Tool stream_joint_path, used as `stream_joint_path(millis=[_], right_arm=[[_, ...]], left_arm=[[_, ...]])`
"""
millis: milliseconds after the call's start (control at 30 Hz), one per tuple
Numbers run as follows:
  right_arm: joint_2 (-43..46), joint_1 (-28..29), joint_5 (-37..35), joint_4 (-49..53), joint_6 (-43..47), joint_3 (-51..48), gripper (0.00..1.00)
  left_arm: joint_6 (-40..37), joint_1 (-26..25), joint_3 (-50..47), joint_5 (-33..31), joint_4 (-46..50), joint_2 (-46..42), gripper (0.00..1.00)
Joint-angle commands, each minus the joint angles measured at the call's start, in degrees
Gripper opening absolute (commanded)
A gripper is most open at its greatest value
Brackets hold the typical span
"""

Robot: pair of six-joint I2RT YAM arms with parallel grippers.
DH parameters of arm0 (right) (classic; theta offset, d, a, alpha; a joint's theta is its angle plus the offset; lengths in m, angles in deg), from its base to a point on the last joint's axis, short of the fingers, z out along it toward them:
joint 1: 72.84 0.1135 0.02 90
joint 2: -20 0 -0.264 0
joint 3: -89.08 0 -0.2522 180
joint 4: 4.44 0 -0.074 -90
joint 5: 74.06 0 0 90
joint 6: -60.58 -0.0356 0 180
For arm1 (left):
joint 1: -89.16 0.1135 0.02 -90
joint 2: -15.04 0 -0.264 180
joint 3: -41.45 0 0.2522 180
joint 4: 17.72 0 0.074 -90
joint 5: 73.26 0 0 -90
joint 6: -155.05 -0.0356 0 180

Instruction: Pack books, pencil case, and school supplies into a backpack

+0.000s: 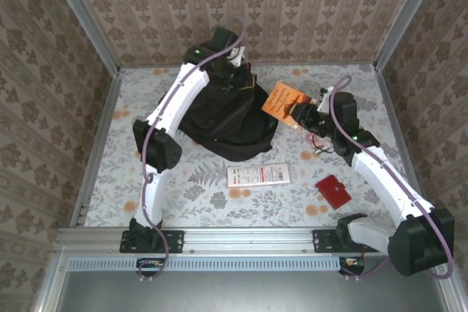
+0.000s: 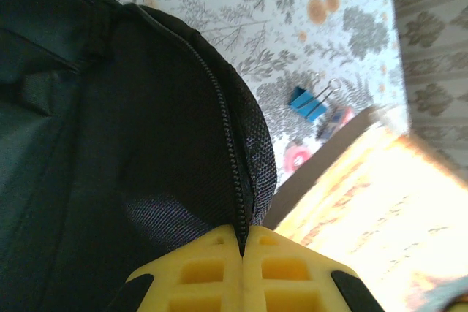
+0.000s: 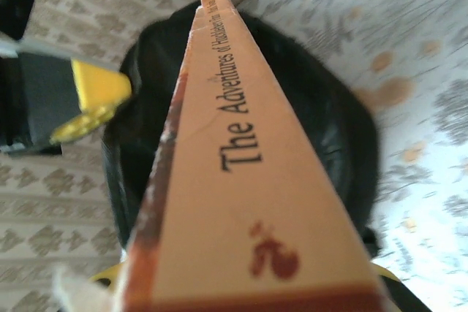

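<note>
Pinching the zip edge of the backpack [image 1: 227, 118], the left gripper [image 1: 240, 69] sits at the bag's far side. Its yellow pads [image 2: 205, 272] are pressed together on the black fabric, and the zip line runs straight into the seam between them. I judge this hold is meant to lift the mouth and stop it sagging shut, so that something can slide in from the right.

The right gripper [image 1: 298, 115] is clamped on the near-right corner of the orange book [image 1: 281, 99]. The book hangs above the table [image 1: 190, 195] just right of the backpack; whether it touches the bag's edge I cannot tell. In the right wrist view the spine stretches away from the camera with its far tip aimed at the dark bag. That is probably because a thin flat book enters a soft opening most easily corner first.

Several things lie on the table, not yet packed:
- a white printed card [image 1: 257, 174] just near of the backpack
- a red flat thing [image 1: 334, 191] to the near right
- a blue binder clip [image 2: 303, 101] and a pink roll [image 2: 297, 157] beside the bag

Feeding the book in looks like the step in hand, and most of the packing is not yet done.
</note>
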Motion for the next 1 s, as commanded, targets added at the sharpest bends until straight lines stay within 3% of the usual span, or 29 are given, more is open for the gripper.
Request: stream_joint_path(millis=[0, 300, 633, 733, 800, 833, 900, 967], right_arm=[[-2.05, 3.24, 5.0, -4.87, -5.11, 1.9, 0.0], [-13.45, 9.71, 1.34, -8.98, -10.32, 5.65, 0.0], [-41.36, 11.83, 6.79, -13.58, -12.28, 27.54, 0.0], [-48.01, 12.47, 8.83, -20.25, -15.63, 30.32, 0.07], [-51.5, 12.94, 9.7, -24.85, -17.97, 32.07, 0.16], [-52.97, 13.31, 9.85, -27.15, -18.75, 32.82, 0.26], [-54.61, 14.12, 9.28, -29.5, -18.89, 33.77, 0.56], [-54.0, 14.45, 7.35, -27.77, -16.27, 33.77, 0.92]], left_arm=[[4.55, 2.88, 0.09, 7.03, -2.39, -5.32, 0.0], [9.98, 3.78, -1.48, 12.18, -7.65, -7.98, 0.0], [11.85, 1.8, -2.84, 15.1, -9.44, -7.01, 0.0], [13.25, 1.88, -2.7, 16.05, -11.07, -7.09, 0.0], [13.92, 2.19, -2.65, 16.35, -11.9, -7.34, 0.0], [14.27, 2.39, -2.69, 16.82, -12.26, -7.44, 0.0], [14.76, 2.97, -2.87, 17.44, -12.65, -7.53, 0.0], [14.72, 3.81, -3.65, 17.52, -12.65, -8.03, 0.0]])
